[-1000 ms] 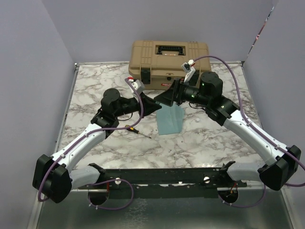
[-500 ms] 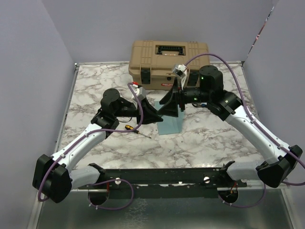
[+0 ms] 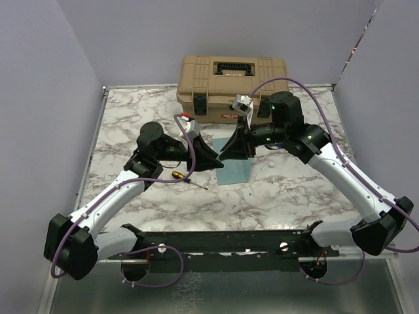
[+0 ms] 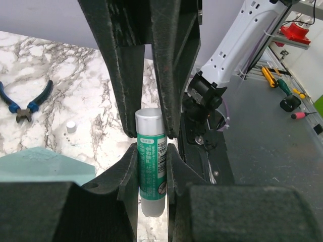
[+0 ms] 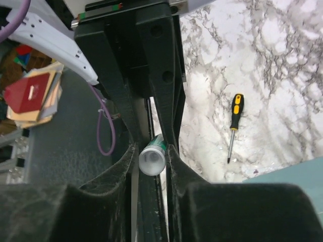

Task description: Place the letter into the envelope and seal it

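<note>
My left gripper (image 4: pixel 151 154) is clenched on a green glue stick (image 4: pixel 150 176), and my right gripper (image 5: pixel 152 151) pinches its silver cap end. Beneath them, at the top view's centre, the teal envelope (image 3: pixel 234 171) lies flat on the marble table (image 3: pixel 294 190). A screwdriver (image 3: pixel 182 177) lies to its left. Pliers (image 4: pixel 29 100) and a small white cap (image 4: pixel 71 126) lie beyond, and a tan case (image 3: pixel 232 85) stands at the back before grey walls (image 3: pixel 39 98).
</note>
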Robot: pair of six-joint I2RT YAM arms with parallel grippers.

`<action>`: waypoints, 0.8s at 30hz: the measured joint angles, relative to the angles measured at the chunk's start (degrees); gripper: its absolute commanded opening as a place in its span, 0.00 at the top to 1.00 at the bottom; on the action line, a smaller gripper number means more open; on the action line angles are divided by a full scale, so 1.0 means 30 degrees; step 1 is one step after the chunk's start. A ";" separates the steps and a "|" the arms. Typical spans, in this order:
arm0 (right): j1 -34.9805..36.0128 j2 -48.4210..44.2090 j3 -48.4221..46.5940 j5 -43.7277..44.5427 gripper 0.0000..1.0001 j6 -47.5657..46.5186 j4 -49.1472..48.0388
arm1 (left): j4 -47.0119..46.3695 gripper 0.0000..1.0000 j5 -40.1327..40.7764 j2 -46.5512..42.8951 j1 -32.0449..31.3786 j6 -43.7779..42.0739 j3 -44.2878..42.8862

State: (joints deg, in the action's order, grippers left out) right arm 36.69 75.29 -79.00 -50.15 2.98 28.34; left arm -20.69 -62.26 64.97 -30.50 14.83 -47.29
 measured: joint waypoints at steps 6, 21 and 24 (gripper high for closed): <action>-0.0087 0.0138 0.0000 0.1202 1.00 0.1872 -0.0750 | 0.0022 1.00 0.0801 -0.0160 0.0044 0.0233 0.0000; 0.0612 0.1253 -0.0219 1.1329 1.00 1.1723 -0.2943 | 0.0350 1.00 0.8706 -0.0583 0.0160 -0.0240 0.0306; 0.0925 0.1180 0.0015 1.3143 0.98 1.3005 -0.3388 | 0.0393 1.00 0.9391 -0.0350 0.0131 -0.0474 0.0044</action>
State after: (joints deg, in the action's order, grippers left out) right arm 39.46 78.83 -78.96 -10.72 42.00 18.17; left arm -19.51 -34.09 63.92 -30.11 13.41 -47.16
